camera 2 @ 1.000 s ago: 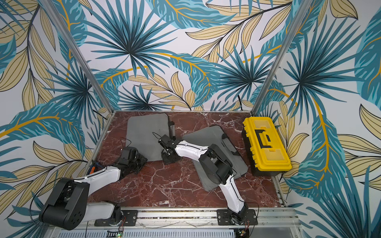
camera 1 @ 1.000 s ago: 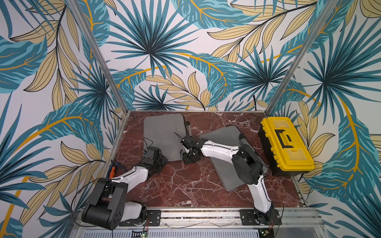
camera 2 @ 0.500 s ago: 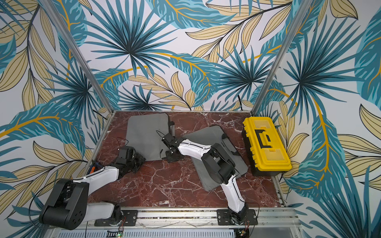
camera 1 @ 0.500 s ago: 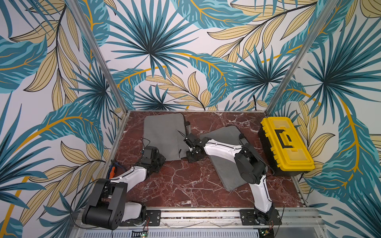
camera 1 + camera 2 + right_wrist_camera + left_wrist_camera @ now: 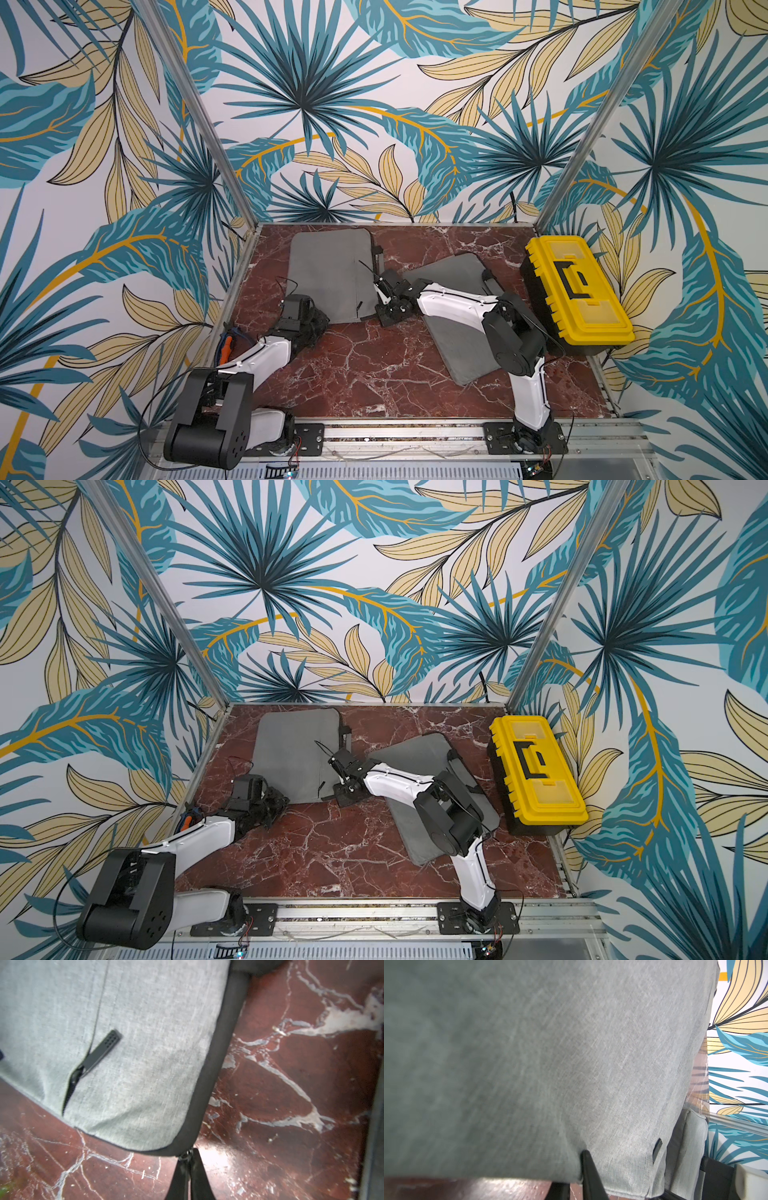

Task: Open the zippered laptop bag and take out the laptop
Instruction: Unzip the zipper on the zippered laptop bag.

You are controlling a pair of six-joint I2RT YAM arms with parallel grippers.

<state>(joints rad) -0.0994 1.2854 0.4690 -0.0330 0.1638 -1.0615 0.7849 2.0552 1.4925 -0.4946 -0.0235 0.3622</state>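
1. A grey bag [image 5: 328, 274] lay flat at the back left of the table [image 5: 365, 374]; both top views showed it.
2. The right gripper [image 5: 188, 1167] was at the bag's near right corner. Its tips were clenched tight on the zip pull [image 5: 184, 1155], just where the bag's black edge band [image 5: 216, 1068] rounded that corner.
3. In the right wrist view a pocket tab [image 5: 101, 1051] lay loose on the bag's grey face, well apart from the right gripper.
4. The left gripper [image 5: 309, 322] sat low at the bag's near left corner, all but closed and nipping the cloth edge. In the left wrist view one finger [image 5: 589, 1169] lay over the fabric and the other showed dark beneath it.
5. A second bag [image 5: 455, 349] lay askew right of the middle, apart from the first. The right arm [image 5: 453, 303] stretched across it.
6. A yellow toolbox [image 5: 577, 291], lid down, stood along the table's right edge, just beside the second bag.
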